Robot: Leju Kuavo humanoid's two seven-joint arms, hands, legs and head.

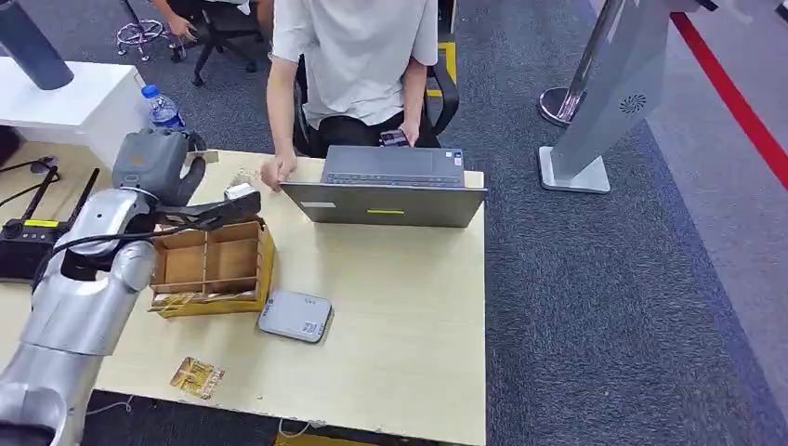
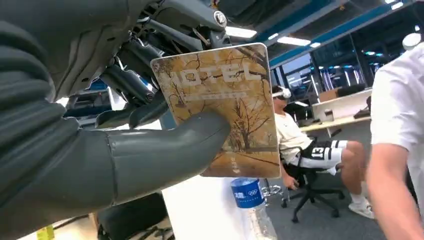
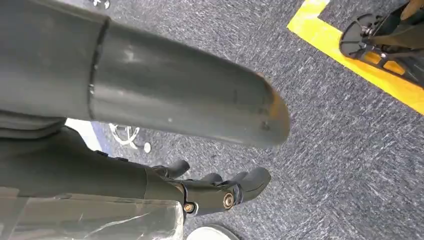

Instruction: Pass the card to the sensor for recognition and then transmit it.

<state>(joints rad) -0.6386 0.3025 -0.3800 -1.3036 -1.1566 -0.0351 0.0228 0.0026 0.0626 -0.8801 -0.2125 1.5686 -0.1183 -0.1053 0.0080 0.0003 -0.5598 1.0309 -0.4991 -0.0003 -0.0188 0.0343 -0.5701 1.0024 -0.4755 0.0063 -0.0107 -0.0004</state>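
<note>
— Looking across the desk [image 1: 390, 307]: what sits where, biggest first?

— A person in a white shirt [image 1: 358, 56] sits at the far edge, one hand resting on the desk top just beside the laptop [image 1: 386, 186]; the laptop stands at that far edge near the right corner; the wooden box [image 1: 212, 265] with its compartments sits towards the left edge, roughly midway; the grey sensor [image 1: 295, 316] lies flat just beside the box on its near right side; a spare card [image 1: 197, 376] lies near the front edge, well apart from the box; a black router [image 1: 32, 232] sits off to the far left.

— And the left hand?

— The left hand [image 1: 163, 167] hangs above the far side of the box, grasping the card [image 2: 225, 107]; in the wrist view the thick thumb [image 2: 170, 147] presses on the card's printed face and dark fingers [image 2: 130, 82] back it from behind; the card is clear of the desk, and printed with bare trees and the word HOTEL.

— The right hand?

— The right hand [image 3: 210, 192] hangs over grey carpet [image 3: 325, 125]; its dark fingers are held out open, holding nothing.
</note>
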